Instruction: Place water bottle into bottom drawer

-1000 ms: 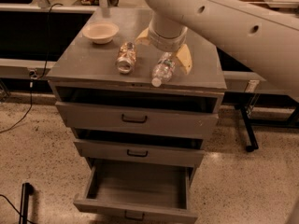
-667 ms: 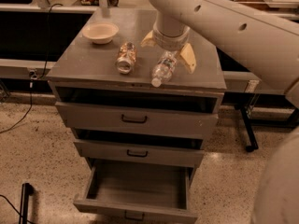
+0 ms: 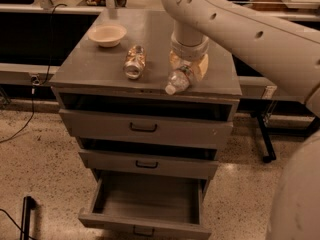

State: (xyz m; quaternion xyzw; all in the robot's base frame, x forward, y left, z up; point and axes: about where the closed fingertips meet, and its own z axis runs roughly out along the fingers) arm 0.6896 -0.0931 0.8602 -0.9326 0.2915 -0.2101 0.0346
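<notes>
Because the slim clear ribbed plastic water bottle (image 3: 178,80) lies on its side close to the front edge of the grey metal cabinet top (image 3: 90,66), with its white cap pointing out over that edge, the likeliest trouble is a roll or a slip. A round, smooth body nudged from above could turn and drop off the front before it is firmly held. The robot's pale two-finger gripper (image 3: 190,67) sits right over the bottle's rear half at the end of the big cream arm. Whether it has closed on the bottle cannot be told from here, and a hold that far from the middle would likely let the cap end sag on the lift. The lowest grey metal drawer (image 3: 150,200) stands pulled well out with nothing seen in it, so the target is ready. The two upper grey drawers (image 3: 145,126) also stand a little open between cabinet top and target, and a low carry could clip their fronts. To the left, just beside the bottle, a stubby metal drink can lies on its side and could be knocked. A shallow cream bowl (image 3: 107,34) rests further back, well apart.
</notes>
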